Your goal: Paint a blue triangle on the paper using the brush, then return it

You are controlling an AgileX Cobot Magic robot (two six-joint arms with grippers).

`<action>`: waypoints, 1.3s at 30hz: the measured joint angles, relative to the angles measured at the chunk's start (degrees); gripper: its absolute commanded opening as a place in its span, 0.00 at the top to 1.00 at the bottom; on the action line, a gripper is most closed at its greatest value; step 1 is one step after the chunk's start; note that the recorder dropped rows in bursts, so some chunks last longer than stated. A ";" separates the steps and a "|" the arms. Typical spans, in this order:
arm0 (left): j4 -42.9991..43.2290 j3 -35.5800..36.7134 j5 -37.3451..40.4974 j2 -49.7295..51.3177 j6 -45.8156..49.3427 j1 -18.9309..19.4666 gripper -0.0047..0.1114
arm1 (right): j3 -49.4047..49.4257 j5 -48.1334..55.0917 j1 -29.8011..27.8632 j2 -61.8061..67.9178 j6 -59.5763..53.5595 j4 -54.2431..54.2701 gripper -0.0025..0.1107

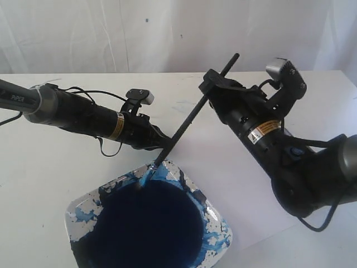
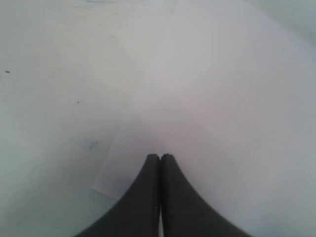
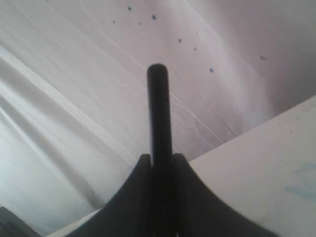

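Observation:
The black-handled brush (image 1: 189, 120) slants down to the left, its blue-wet tip (image 1: 148, 176) touching the paint at the far rim of the dish (image 1: 72, 215). My right gripper (image 1: 208, 88) is shut on the upper handle, and the handle (image 3: 158, 113) sticks out beyond the fingers (image 3: 180, 165). The white paper (image 1: 228, 167) lies to the right of the dish, under my right arm. No blue triangle shows on it. My left gripper (image 1: 162, 142) is shut and empty. Its tips (image 2: 160, 157) sit low over the paper (image 2: 222, 123), near one corner.
The square white dish holds a wide dark-blue pool (image 1: 150, 223) at the front middle of the table. A white curtain (image 1: 167, 33) hangs behind the table's back edge. A loose cable (image 1: 106, 151) dangles under my left arm.

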 measured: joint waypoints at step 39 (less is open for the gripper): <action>-0.45 0.00 1.24 0.00 0.00 0.00 0.96 | -5.02 3.87 -1.85 -1.91 -18.14 4.94 0.93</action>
